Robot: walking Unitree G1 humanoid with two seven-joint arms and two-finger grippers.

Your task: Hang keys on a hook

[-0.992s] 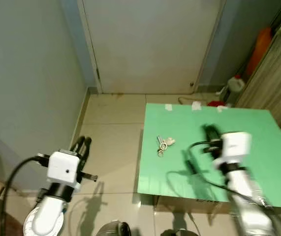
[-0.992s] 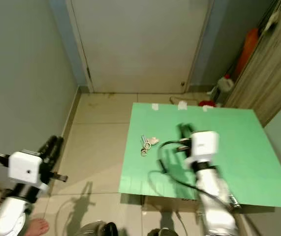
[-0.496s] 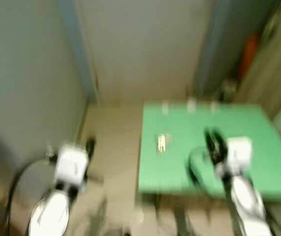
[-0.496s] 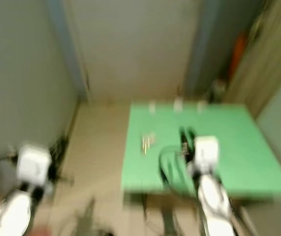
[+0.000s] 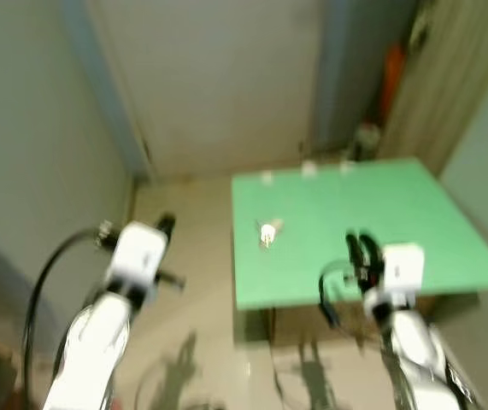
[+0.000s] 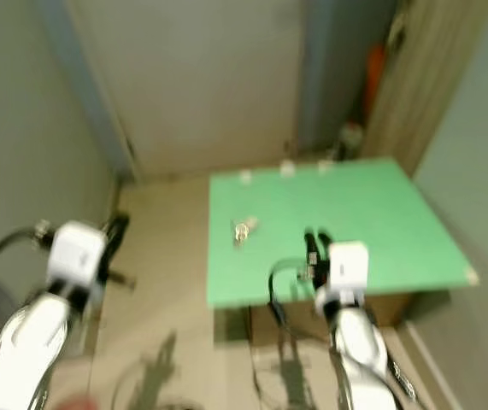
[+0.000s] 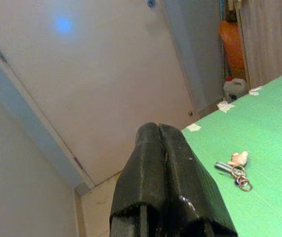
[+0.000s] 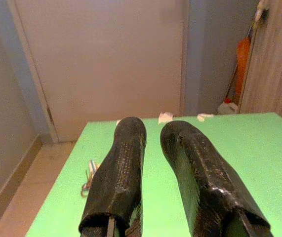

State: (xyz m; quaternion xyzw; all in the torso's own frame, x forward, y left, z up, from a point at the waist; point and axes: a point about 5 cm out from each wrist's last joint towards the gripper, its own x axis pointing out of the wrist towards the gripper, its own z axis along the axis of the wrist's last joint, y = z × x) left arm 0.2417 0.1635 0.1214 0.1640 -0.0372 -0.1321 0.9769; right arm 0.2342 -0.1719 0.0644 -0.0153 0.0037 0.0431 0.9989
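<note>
- Left gripper (image 7: pixel 159 129): raised over the tiled floor (image 5: pixel 184 248) beside the table's left edge; its two black fingers are pressed together with nothing between them.
- Keys (image 5: pixel 267 232): a small bunch on a ring with a pale fob, lying flat on the table's left part, ahead and to the right of the left gripper, ahead and to the left of the right gripper, touching neither.
- Green table (image 5: pixel 414 213): bare but for the keys and some white tape scraps (image 8: pixel 166 117) at its far edge.
- Right gripper (image 8: pixel 153 133): held above the table's near edge; fingers parted by a narrow gap, empty.
- Door (image 5: pixel 218 77): closed, pale, beyond both grippers.
- Both head views are blurred.
</note>
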